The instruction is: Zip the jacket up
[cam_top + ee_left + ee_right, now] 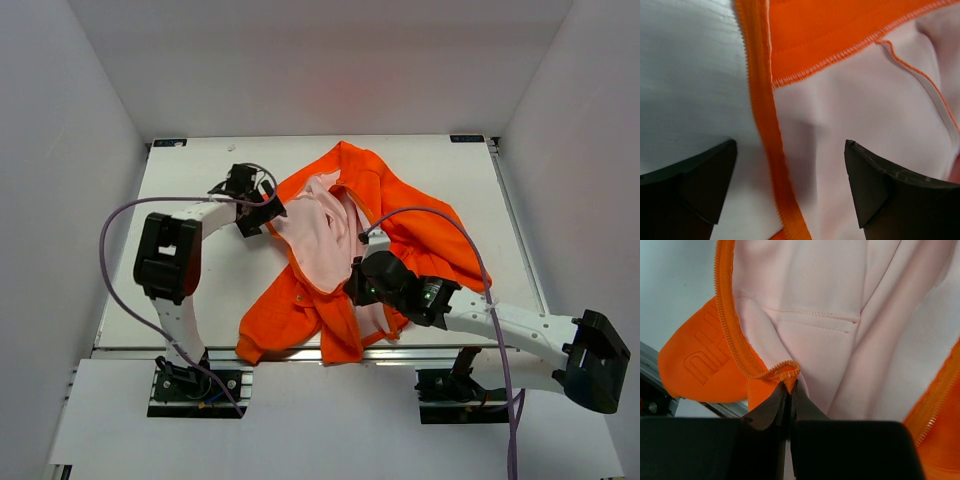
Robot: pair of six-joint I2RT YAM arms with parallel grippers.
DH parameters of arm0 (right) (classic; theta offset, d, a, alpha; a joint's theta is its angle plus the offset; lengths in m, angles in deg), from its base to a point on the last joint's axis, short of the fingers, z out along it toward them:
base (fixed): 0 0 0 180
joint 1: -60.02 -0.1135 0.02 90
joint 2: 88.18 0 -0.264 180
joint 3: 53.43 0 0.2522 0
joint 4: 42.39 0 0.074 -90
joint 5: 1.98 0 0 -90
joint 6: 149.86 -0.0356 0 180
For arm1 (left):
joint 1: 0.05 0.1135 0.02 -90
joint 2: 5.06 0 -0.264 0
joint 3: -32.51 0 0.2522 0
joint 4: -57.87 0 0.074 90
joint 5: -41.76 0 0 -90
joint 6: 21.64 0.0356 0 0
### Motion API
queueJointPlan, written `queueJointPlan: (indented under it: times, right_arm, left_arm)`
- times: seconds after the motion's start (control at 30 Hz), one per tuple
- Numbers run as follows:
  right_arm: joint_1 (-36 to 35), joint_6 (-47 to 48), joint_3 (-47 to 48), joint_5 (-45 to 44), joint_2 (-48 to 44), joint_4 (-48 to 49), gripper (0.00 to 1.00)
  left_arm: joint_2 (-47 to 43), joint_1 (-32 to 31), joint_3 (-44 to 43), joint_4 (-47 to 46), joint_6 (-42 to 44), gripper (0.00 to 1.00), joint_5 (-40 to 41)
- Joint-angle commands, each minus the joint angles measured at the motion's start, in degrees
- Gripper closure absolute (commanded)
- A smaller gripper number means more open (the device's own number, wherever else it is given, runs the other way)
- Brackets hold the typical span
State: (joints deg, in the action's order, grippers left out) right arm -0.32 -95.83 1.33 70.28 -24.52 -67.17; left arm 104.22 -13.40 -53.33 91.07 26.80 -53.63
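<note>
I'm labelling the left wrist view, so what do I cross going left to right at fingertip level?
Dark fingertip → table → orange zipper edge → pink lining → second fingertip.

The jacket [360, 180] is soft, matt orange cloth with a smooth pale pink lining [318, 225]; its zipper teeth [733, 347] look finely ribbed. The tabletop [450, 170] is smooth matt white. The left end effector [790, 150] has matt black plastic fingers [877, 187].
</note>
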Motion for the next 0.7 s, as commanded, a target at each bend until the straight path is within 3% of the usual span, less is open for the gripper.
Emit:
queueJointPlan:
  times: [0.0, 0.17, 0.3, 0.4, 0.5, 0.53, 0.6, 0.67]
  right_arm:
    - [0.48, -3.58, -0.47, 2.45, -2.31, 3.56, 1.0]
    - [1.62, -4.55, -2.76, 2.36, -4.41, 2.77, 1.0]
    - [2.06, -5.52, -4.43, 3.23, -6.7, 2.5, 1.0]
    - [2.59, -5.61, -4.96, 3.15, -8.2, 1.54, 1.0]
    - [3.03, -5.17, -5.31, 3.15, -8.29, 0.66, 1.0]
    - [3.03, -4.47, -5.4, 4.02, -7.85, 0.39, 1.0]
    - [3.21, -3.5, -5.92, 5.78, -7.15, 0.57, 1.0]
    - [3.21, -1.84, -6.1, 9.02, -6.18, 1.09, 1.0]
  left_arm:
    - [2.16, -1.24, -6.13, 2.7, -1.68, 0.02, 8.63]
    - [7.26, -1.42, -9.66, 6.66, -2.82, 0.02, 15.75]
    - [12.08, -1.6, -12.21, 7.89, -3.09, 0.13, 17.69]
    - [15.25, -1.68, -13.97, 8.07, -3.0, 0.36, 16.73]
    - [16.14, -1.77, -14.41, 5.35, -1.86, 0.81, 15.85]
    - [16.15, -1.77, -14.67, 4.65, -0.99, 1.0, 15.5]
    - [15.44, -1.77, -16.08, 4.81, 0.07, 1.0, 16.46]
    - [13.08, -1.51, -18.26, 7.01, 0.78, 1.0, 22.85]
